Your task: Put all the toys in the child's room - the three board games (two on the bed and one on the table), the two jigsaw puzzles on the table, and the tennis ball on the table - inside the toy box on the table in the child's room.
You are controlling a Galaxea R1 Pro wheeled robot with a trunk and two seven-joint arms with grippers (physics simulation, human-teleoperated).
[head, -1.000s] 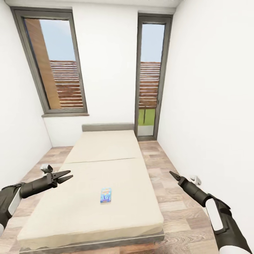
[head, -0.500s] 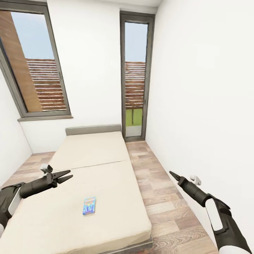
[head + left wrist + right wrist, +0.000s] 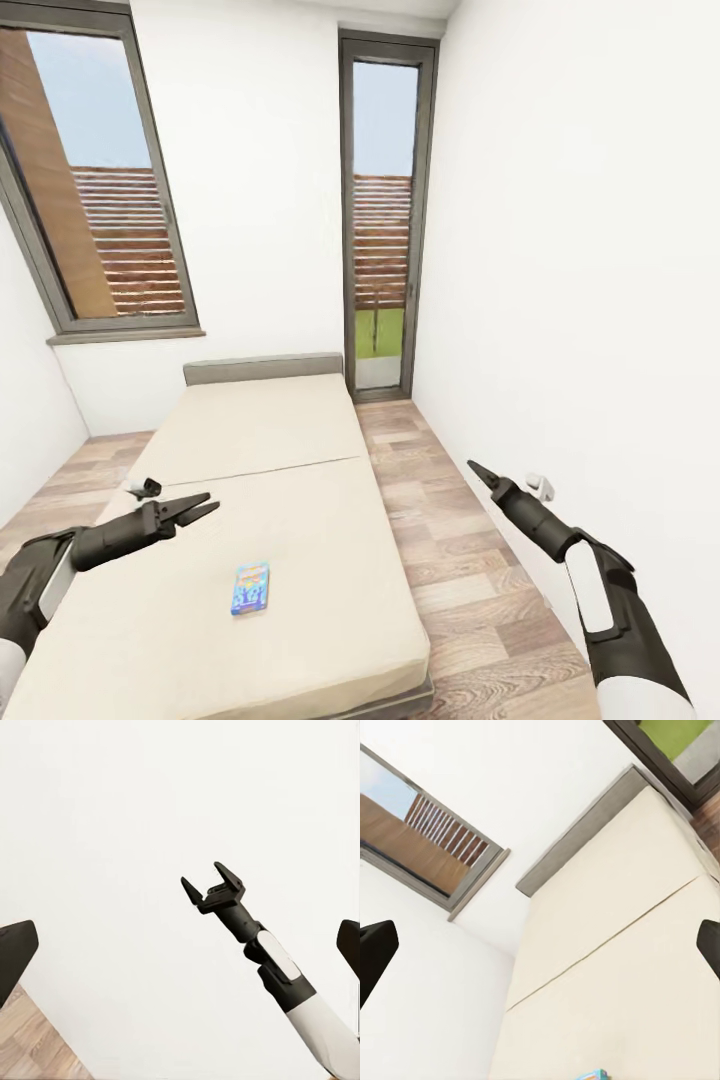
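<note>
While the small blue board game (image 3: 250, 587) kept its place on the near half of the bed (image 3: 300, 560), both arms had risen slightly. Flat, cartoon-printed, it lay just beyond the left gripper (image 3: 196, 507), fingers apart; the right gripper (image 3: 472, 467) also stood parted.

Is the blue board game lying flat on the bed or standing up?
Flat. The board game lies with its printed face up on the bed, with neither tool touching it.
</note>
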